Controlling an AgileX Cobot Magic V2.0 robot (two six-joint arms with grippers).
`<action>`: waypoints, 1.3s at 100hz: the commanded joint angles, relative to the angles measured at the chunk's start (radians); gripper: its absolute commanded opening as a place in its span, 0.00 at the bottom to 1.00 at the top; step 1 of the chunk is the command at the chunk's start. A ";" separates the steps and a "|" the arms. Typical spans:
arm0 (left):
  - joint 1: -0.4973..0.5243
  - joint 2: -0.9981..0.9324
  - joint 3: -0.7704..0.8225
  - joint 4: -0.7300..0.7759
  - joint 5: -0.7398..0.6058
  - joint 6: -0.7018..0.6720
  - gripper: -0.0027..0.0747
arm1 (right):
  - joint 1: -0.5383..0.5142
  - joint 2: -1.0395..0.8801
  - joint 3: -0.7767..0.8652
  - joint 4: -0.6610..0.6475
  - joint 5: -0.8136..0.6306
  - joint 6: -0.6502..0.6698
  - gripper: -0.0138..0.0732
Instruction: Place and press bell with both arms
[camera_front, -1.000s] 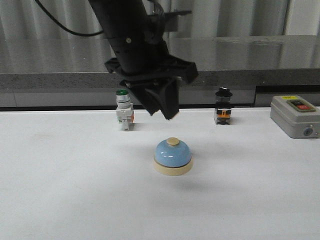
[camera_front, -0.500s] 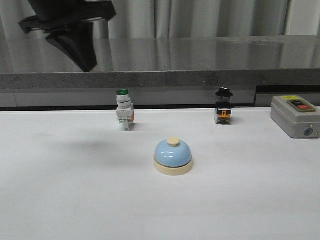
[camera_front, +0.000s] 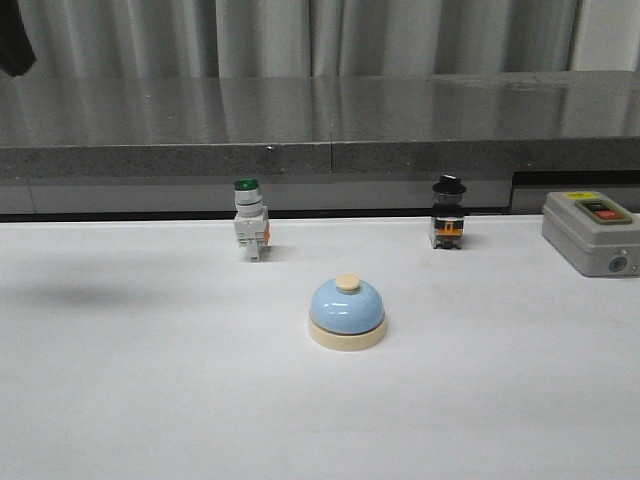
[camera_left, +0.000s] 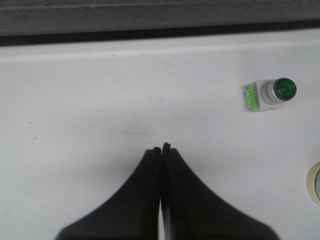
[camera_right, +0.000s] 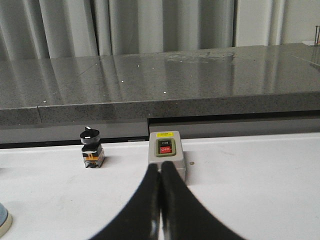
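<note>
The light-blue dome bell (camera_front: 346, 312) with cream base and cream button stands upright at the middle of the white table. Only an edge of it shows in the left wrist view (camera_left: 315, 183) and in the right wrist view (camera_right: 3, 220). My left gripper (camera_left: 161, 148) is shut and empty, high above the table's left part; in the front view only a dark tip of it (camera_front: 14, 40) shows at the top left corner. My right gripper (camera_right: 160, 165) is shut and empty, pointing toward the grey switch box; it is out of the front view.
A green-capped white push-button switch (camera_front: 248, 220) stands behind the bell to the left, also in the left wrist view (camera_left: 270, 93). A black-knobbed switch (camera_front: 447, 213) stands behind right. A grey ON/OFF switch box (camera_front: 590, 232) sits at the far right. A grey stone ledge (camera_front: 320, 120) runs along the back.
My left arm has swung away from above the bell, up and to the left, nearly out of the front view. The bell has not moved.
</note>
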 joint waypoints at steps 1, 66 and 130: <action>0.032 -0.069 -0.021 -0.011 -0.034 -0.011 0.01 | -0.006 -0.013 -0.015 -0.006 -0.086 -0.004 0.08; 0.115 -0.397 0.470 0.034 -0.478 -0.005 0.01 | -0.006 -0.013 -0.015 -0.006 -0.086 -0.004 0.08; 0.115 -0.931 0.965 0.060 -0.794 -0.002 0.01 | -0.006 -0.013 -0.015 -0.006 -0.086 -0.004 0.08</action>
